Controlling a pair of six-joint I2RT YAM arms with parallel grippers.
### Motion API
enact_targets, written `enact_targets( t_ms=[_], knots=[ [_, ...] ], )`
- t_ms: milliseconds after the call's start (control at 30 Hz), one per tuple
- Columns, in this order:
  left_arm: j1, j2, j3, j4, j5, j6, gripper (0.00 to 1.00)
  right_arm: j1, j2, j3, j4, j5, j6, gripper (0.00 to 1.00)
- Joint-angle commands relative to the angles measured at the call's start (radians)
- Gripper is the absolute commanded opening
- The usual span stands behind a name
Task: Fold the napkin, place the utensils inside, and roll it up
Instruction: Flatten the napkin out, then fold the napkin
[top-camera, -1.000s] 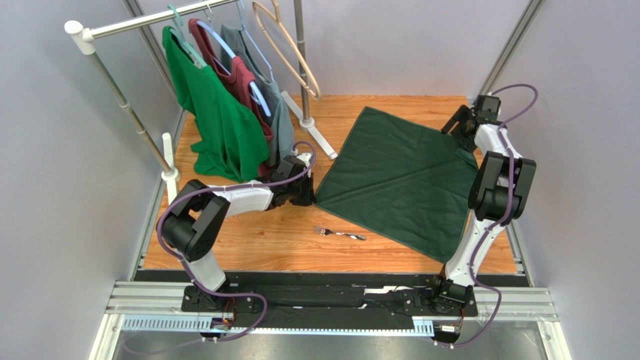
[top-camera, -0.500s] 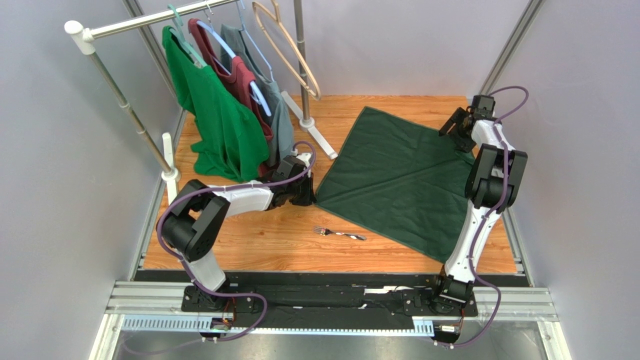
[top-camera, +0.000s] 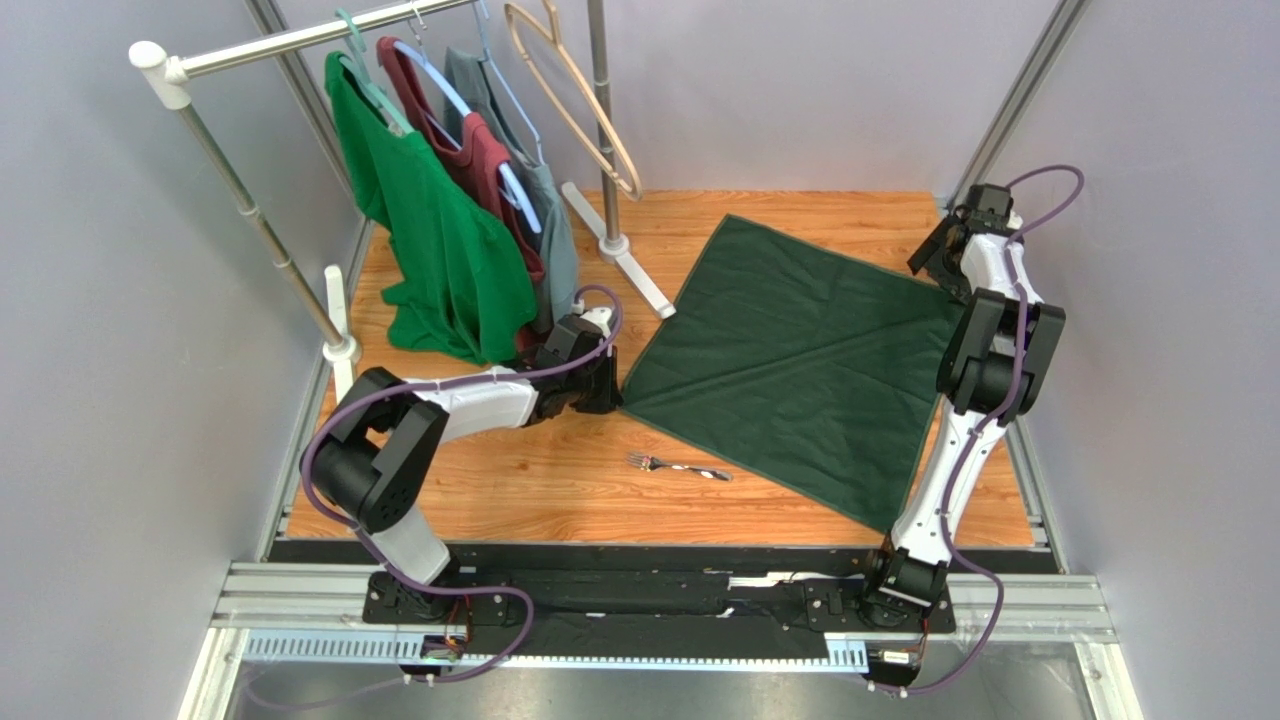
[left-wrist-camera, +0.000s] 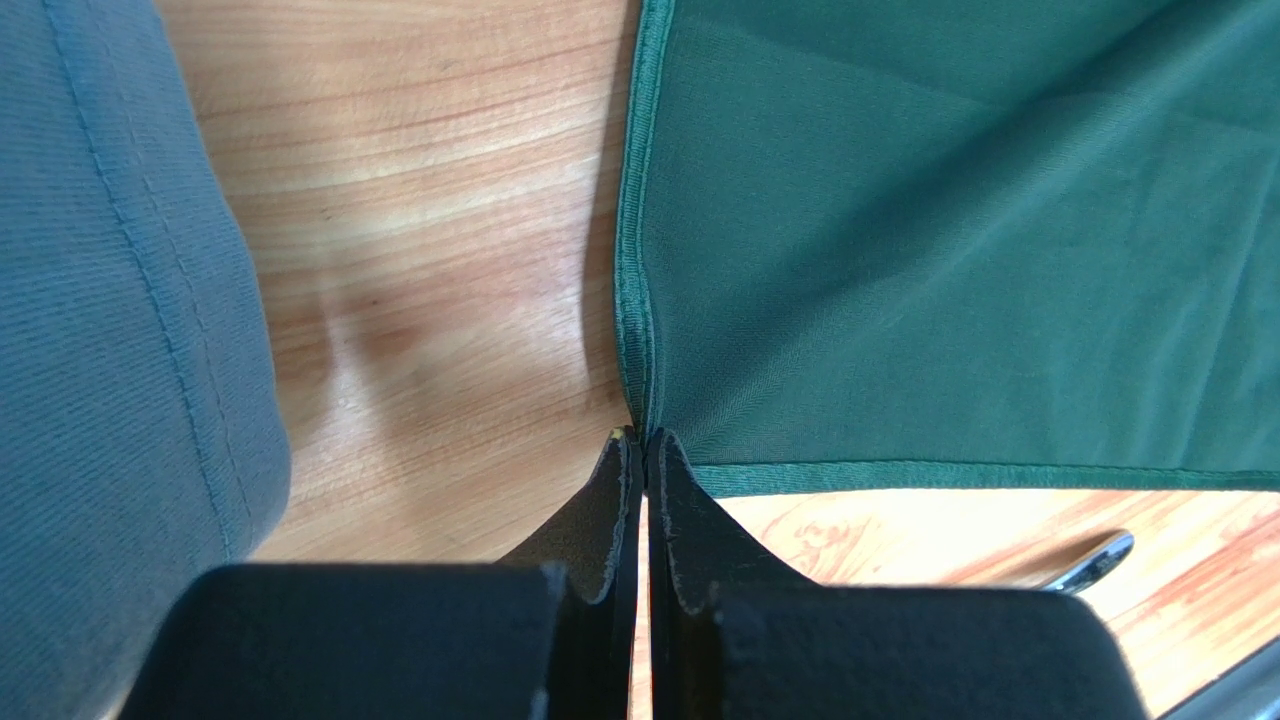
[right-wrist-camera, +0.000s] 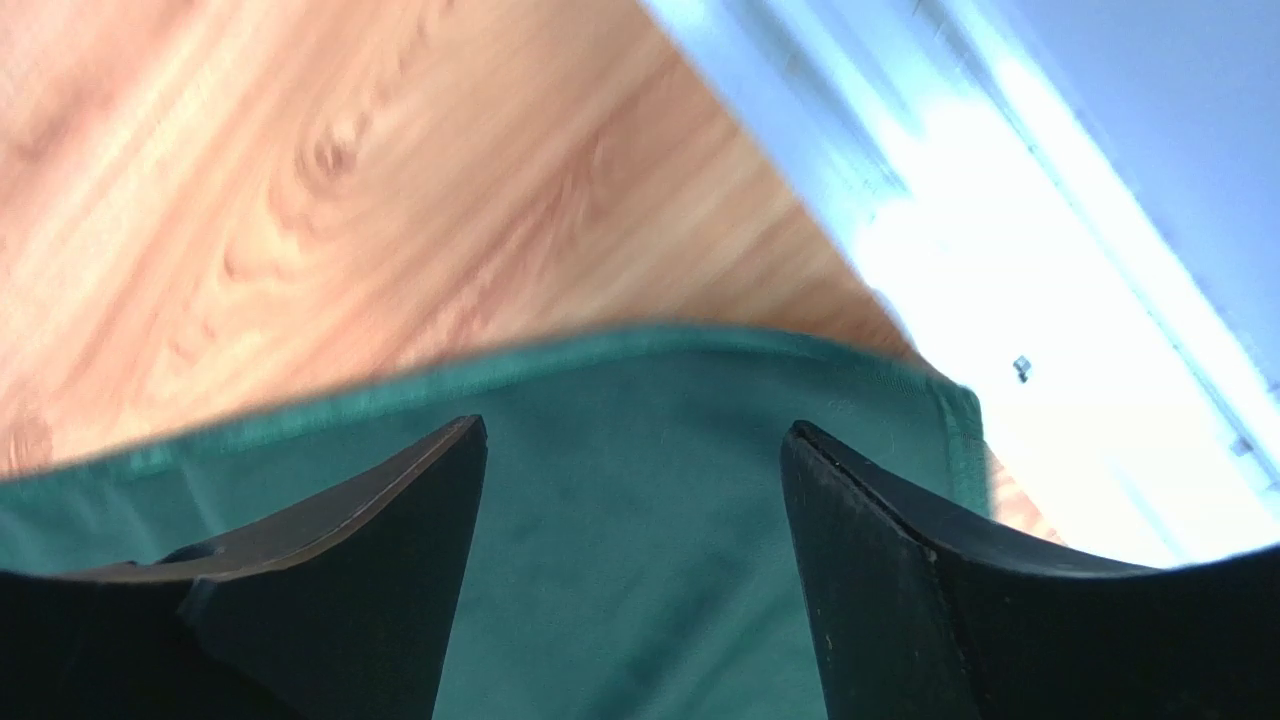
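**Napkin spread flat, left corner pinched, fork bare beside it**

Spread as a diamond across the right half of the light wooden surface (top-camera: 496, 488), the large dark forest-green cloth napkin (top-camera: 796, 353) lies flat and unfolded, with corners pointing far, near, left and right.

The left pincer (top-camera: 606, 393) reaches in low from the left with its black fingers pressed together. In the left wrist view the two hemmed edges of the cloth (left-wrist-camera: 962, 225) run together exactly at the fingertips (left-wrist-camera: 619, 465), so the napkin's left corner is nipped between them.

The right pincer (top-camera: 944, 252) is at the napkin's right corner, close to the far right edge of the surface. Its fingers stand wide apart and grip nothing. In the right wrist view the green hem and the rounded corner show between and beyond the two dark fingers (right-wrist-camera: 376, 525). Whether the tips touch the cloth cannot be told.

The small slim silver metal fork (top-camera: 679, 468) lies on bare wood just near of the napkin's near-left edge, apart from it, tines to the left.

At the far left a metal clothes rail (top-camera: 241, 57) carries a bright green shirt (top-camera: 436, 240), a maroon shirt (top-camera: 481, 158), a grey-green shirt (top-camera: 564, 255) and a bare pale wooden hanger (top-camera: 579, 105). The left arm passes just beside the shirts' lower hems.
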Motion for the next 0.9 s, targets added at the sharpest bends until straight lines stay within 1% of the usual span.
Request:
enact_targets(
  t_ms=[0,133,233,367,400,500,533,600,633,767,800,867],
  knots=[
    [0.005,-0.034,-0.007,0.019,-0.008,-0.007,0.0,-0.004,0.025,0.106,-0.008,0.087,-0.058,0.76],
    [0.004,-0.021,-0.004,0.032,0.017,-0.009,0.0,-0.004,0.008,0.149,-0.016,0.081,-0.086,0.77],
    [0.005,-0.02,0.0,0.045,0.029,-0.013,0.0,-0.004,-0.058,0.093,0.016,0.017,-0.081,0.77],
    [0.005,-0.027,0.016,0.048,0.043,-0.016,0.0,-0.001,-0.193,-0.082,0.099,-0.096,-0.031,0.76],
    [0.005,-0.037,0.019,0.048,0.046,-0.016,0.0,0.0,-0.245,-0.161,0.122,-0.118,-0.002,0.76],
    [0.003,-0.053,0.024,0.065,0.067,-0.029,0.0,0.023,-0.334,-0.289,0.187,-0.16,0.029,0.75],
    [0.003,-0.057,0.026,0.071,0.079,-0.03,0.0,0.048,-0.392,-0.365,0.196,-0.161,0.028,0.75],
    [0.005,-0.063,0.033,0.082,0.092,-0.041,0.0,0.078,-0.446,-0.432,0.225,-0.164,0.028,0.75],
    [0.004,-0.064,0.042,0.085,0.106,-0.042,0.0,0.112,-0.49,-0.498,0.233,-0.169,0.025,0.75],
    [0.005,-0.041,0.087,0.111,0.182,-0.059,0.0,0.206,-0.583,-0.599,0.236,-0.163,0.015,0.75],
    [0.005,-0.022,0.099,0.118,0.216,-0.065,0.0,0.241,-0.596,-0.616,0.241,-0.169,0.014,0.75],
    [0.002,0.006,0.136,0.132,0.241,-0.082,0.0,0.273,-0.638,-0.662,0.254,-0.204,0.001,0.75]
  ],
)
